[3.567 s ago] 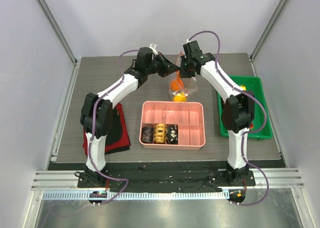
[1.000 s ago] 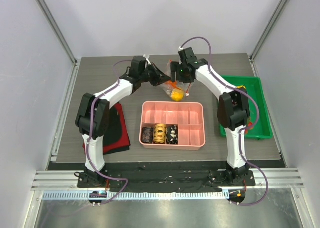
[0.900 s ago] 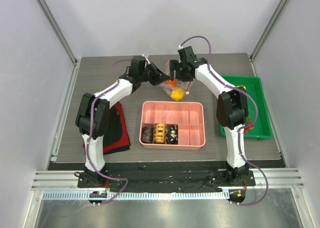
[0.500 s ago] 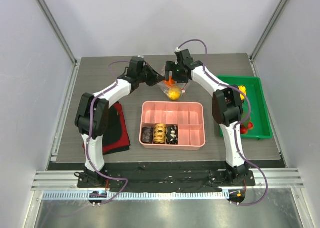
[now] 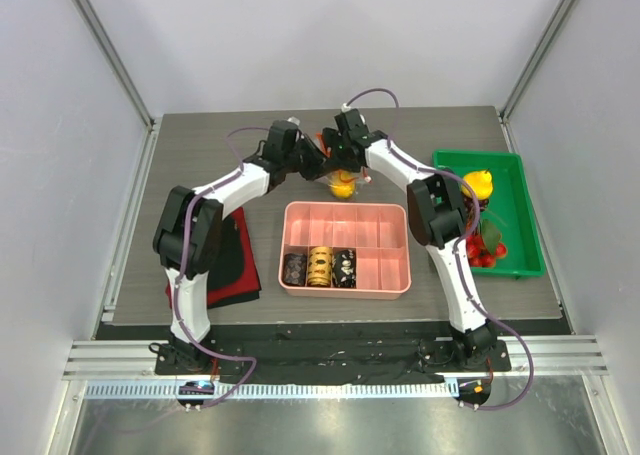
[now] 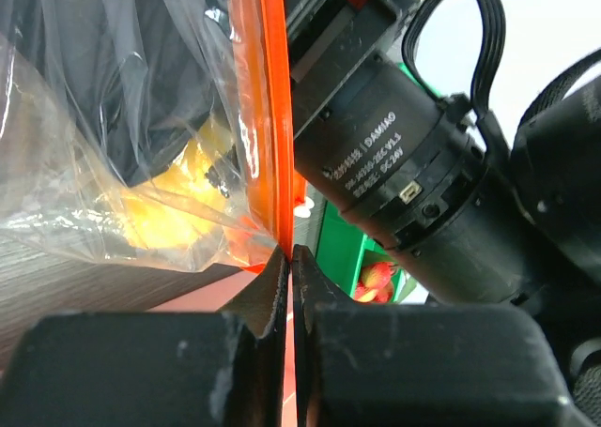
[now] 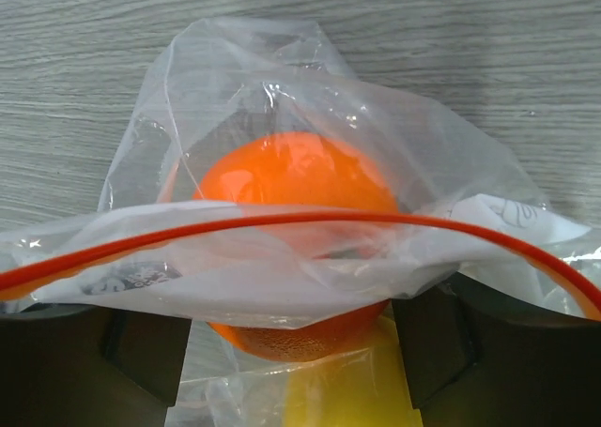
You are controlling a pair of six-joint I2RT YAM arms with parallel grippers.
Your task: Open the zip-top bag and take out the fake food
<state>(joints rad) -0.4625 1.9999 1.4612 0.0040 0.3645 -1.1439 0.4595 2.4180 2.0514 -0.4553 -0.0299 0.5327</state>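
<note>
The clear zip-top bag (image 5: 343, 182) sits just behind the pink tray, with my two grippers meeting over it. My left gripper (image 5: 318, 163) is shut on the bag's red-orange zip strip (image 6: 270, 117); its jaws (image 6: 289, 251) pinch the strip's edge. My right gripper (image 5: 338, 165) is open. Its fingers (image 7: 141, 352) stand on either side of an orange fruit (image 7: 286, 174) inside the bag, under loose film and the zip strip (image 7: 282, 219). A yellow fruit (image 7: 338, 399) lies beside the orange and also shows in the left wrist view (image 6: 178, 211).
A pink divided tray (image 5: 345, 293) at centre holds three dark and gold cylinders (image 5: 318, 267). A green bin (image 5: 522, 267) at the right holds a yellow fruit (image 5: 478, 183) and red pieces (image 5: 483, 255). A red and black cloth (image 5: 235, 265) lies at the left.
Both grippers have moved together over the bag; the right one swung left. The bag, held up before, has come down and moved left toward the left gripper.
</note>
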